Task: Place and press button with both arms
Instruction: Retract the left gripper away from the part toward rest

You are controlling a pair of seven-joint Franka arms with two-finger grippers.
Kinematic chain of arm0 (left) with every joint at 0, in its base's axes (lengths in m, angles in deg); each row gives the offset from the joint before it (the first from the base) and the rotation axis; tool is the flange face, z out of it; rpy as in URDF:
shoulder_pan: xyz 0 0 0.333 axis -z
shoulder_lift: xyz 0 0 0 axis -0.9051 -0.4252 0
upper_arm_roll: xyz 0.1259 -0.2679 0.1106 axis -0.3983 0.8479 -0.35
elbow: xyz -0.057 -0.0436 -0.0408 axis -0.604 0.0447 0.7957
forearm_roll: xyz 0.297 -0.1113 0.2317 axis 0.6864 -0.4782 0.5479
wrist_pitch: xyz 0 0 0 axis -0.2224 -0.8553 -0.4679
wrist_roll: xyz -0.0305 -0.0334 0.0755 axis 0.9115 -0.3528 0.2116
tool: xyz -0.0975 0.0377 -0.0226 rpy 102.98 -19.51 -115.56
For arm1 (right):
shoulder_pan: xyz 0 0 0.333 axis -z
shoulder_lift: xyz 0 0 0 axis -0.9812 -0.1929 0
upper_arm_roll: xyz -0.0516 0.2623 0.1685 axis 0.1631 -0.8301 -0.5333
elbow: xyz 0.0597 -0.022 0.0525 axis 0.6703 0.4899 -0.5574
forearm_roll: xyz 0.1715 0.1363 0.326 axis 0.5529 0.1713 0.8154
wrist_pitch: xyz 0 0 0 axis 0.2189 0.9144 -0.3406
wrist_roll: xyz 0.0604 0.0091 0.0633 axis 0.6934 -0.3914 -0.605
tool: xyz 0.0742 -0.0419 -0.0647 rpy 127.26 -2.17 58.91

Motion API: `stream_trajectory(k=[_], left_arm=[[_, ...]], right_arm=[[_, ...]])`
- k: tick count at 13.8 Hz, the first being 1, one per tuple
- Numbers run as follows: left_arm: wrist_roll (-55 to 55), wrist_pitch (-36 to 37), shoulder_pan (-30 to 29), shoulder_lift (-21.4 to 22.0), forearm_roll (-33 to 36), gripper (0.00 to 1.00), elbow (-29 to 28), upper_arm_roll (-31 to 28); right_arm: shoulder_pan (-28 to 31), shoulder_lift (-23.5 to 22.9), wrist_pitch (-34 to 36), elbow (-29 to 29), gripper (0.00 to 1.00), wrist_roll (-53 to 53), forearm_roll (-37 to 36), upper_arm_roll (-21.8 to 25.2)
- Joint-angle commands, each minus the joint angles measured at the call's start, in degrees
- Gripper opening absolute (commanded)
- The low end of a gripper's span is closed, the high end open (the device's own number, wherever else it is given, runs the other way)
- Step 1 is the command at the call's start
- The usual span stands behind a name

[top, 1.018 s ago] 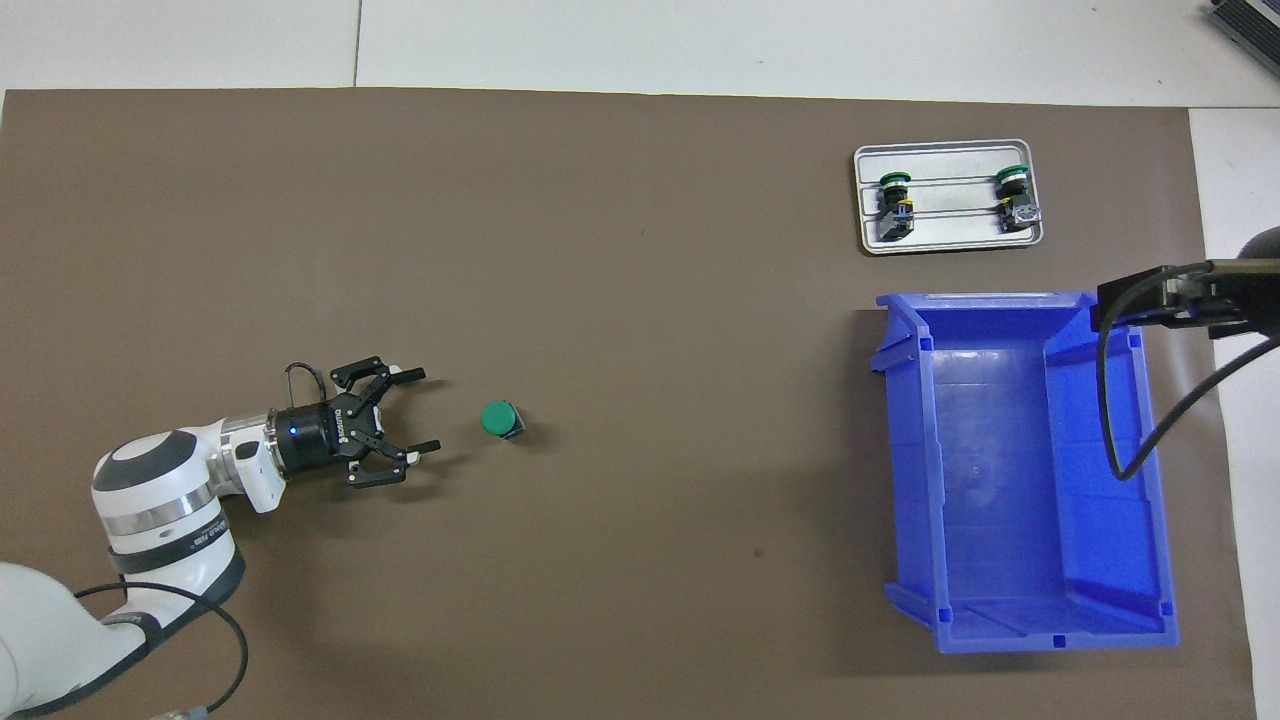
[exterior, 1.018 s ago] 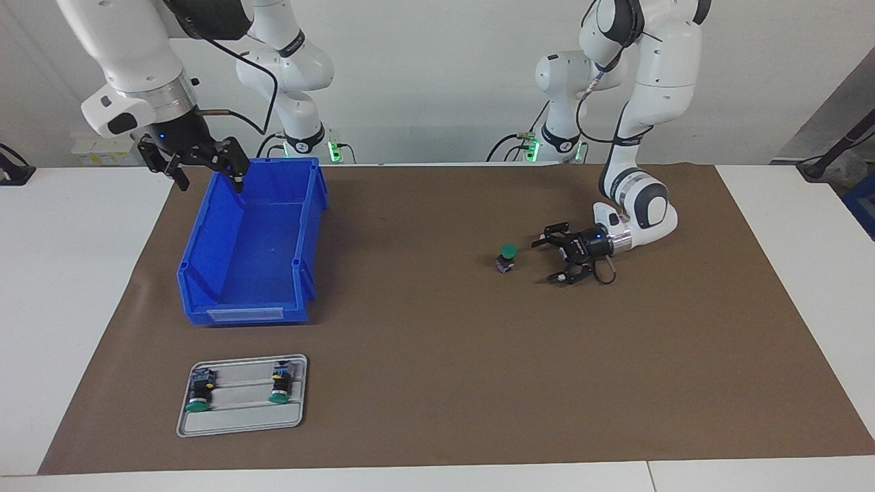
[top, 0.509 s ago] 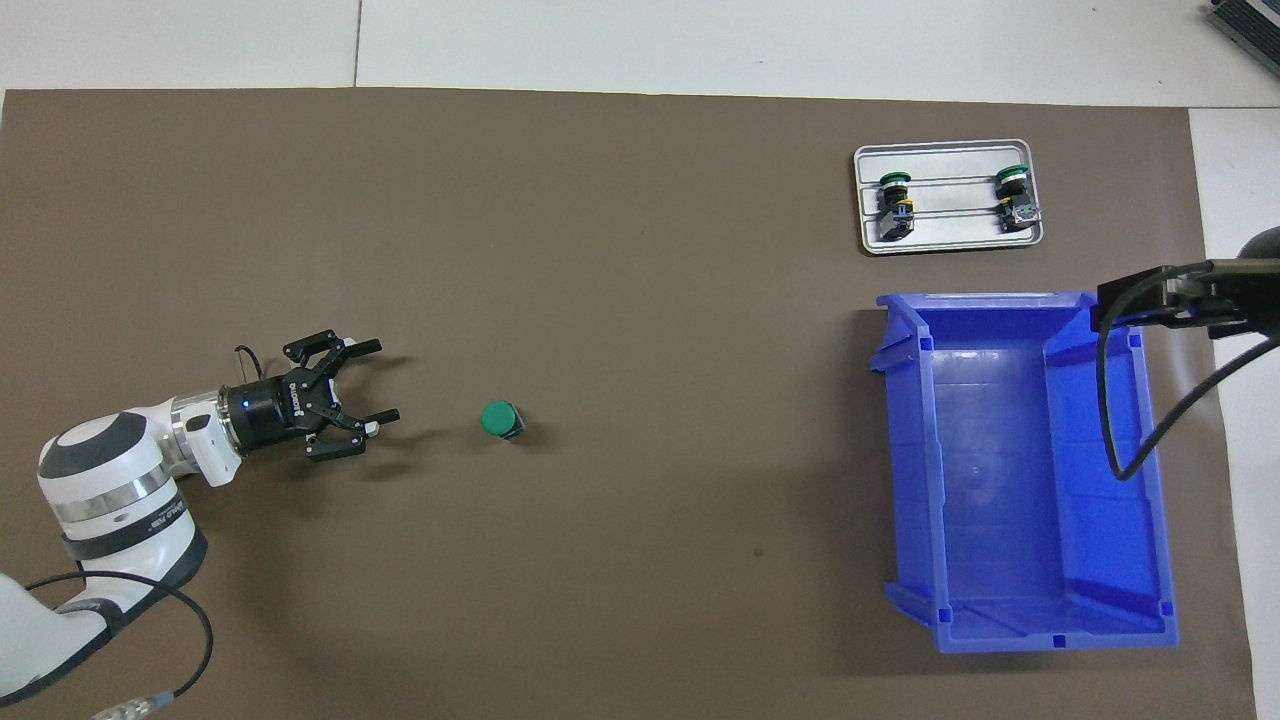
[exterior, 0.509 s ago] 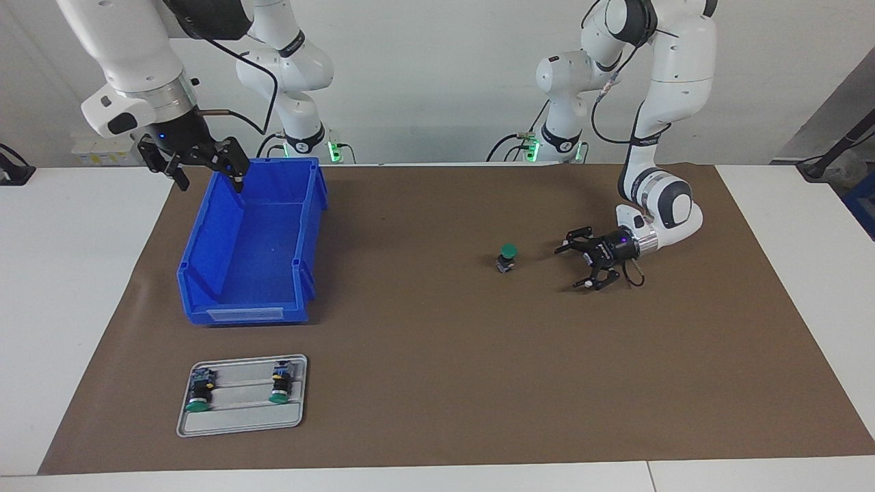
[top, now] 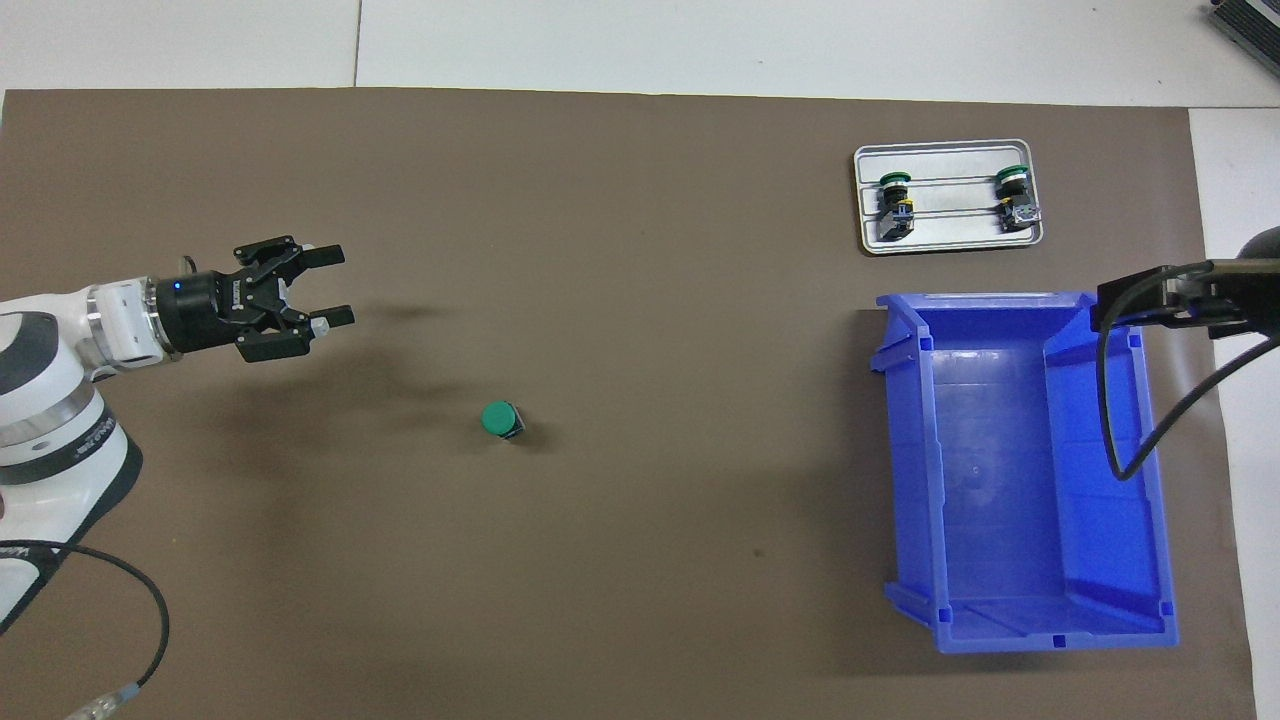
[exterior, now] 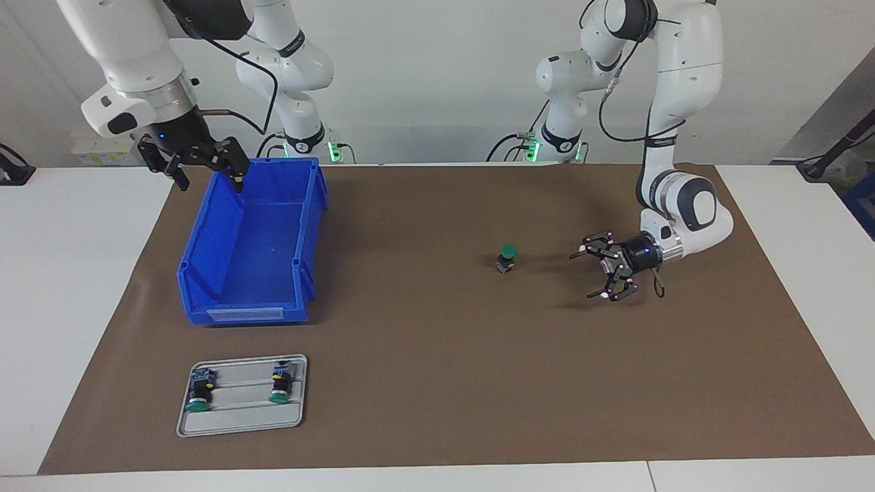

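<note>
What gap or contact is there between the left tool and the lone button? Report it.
Apart. The facing view shows bare mat between the open left tool and the upright button.

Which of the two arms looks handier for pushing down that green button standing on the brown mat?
Probably the left. Its open left gripper hangs over the mat beside the button, while the open right gripper waits over the blue bin, toward its own end.

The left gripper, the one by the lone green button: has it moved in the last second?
Yes. The left gripper, open and empty, has drawn away from the button standing on the brown mat, toward the left arm's end of the table.
</note>
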Motion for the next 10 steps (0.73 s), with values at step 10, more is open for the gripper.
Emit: stream_trajectory(k=[10], left_arm=[[66.10,-1.67,10.72,11.68,56.49,0.99,22.82,0.57]], right_arm=[[0.57,1.15,0.13,1.15,1.00,-0.91,1.07,-0.12]])
